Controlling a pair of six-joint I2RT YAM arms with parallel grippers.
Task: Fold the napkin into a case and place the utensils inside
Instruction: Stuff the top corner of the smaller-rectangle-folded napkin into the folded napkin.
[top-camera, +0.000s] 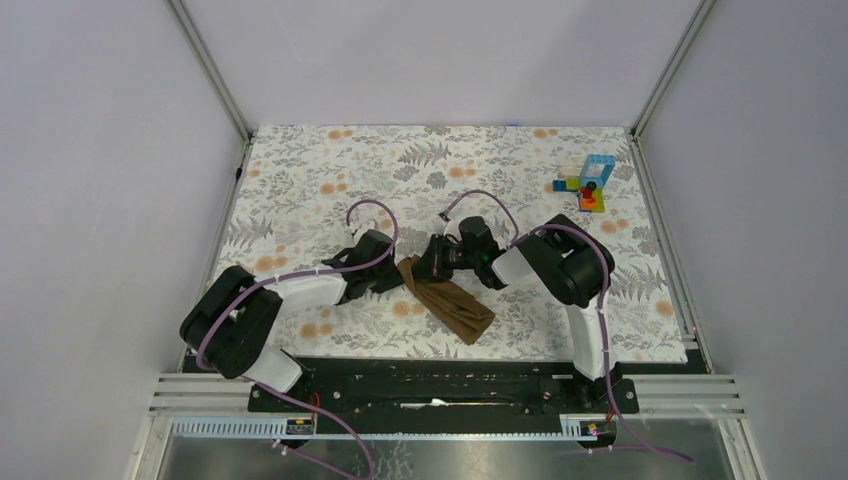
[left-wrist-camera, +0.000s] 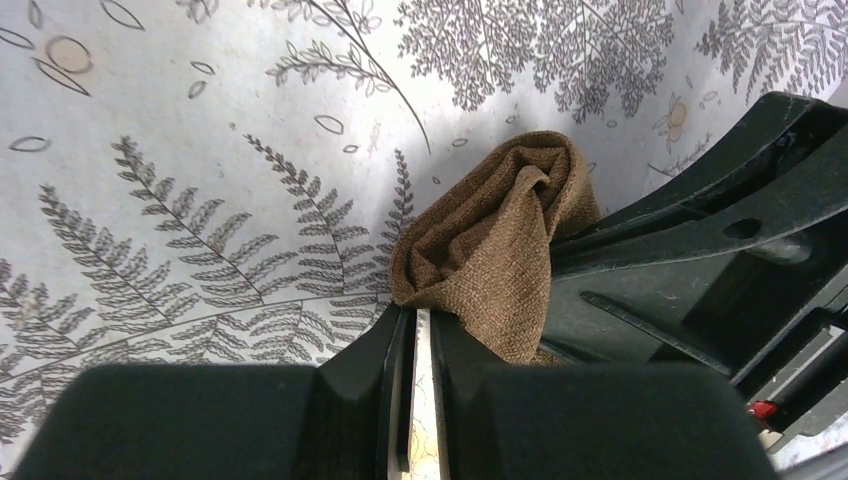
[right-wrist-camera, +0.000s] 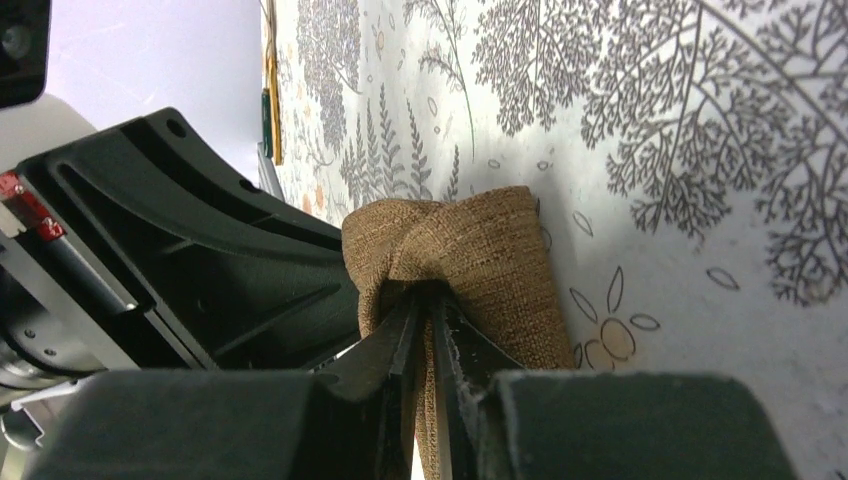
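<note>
The napkin (top-camera: 455, 305) lies near the middle of the desk (top-camera: 330, 170) as a narrow, bunched strip running diagonally between the 2 arms. It looks partly folded, but I judge it is not yet a neat case with an open pocket.

The right pincer (right-wrist-camera: 422, 300) pinches a gathered fold at the strip's far end. The left pincer (left-wrist-camera: 418, 325) has its fingers almost together just beside the same end. Pale desk shows through the slit, and I cannot tell whether it nips any cloth.

No utensil is inside. A yellow sliver (right-wrist-camera: 271, 100) at the desk's far edge may be them, but it is too small to tell. So flattening the fold and loading are left.

No brand, label or writing can be read, not even on the blocks (top-camera: 585, 185).
</note>
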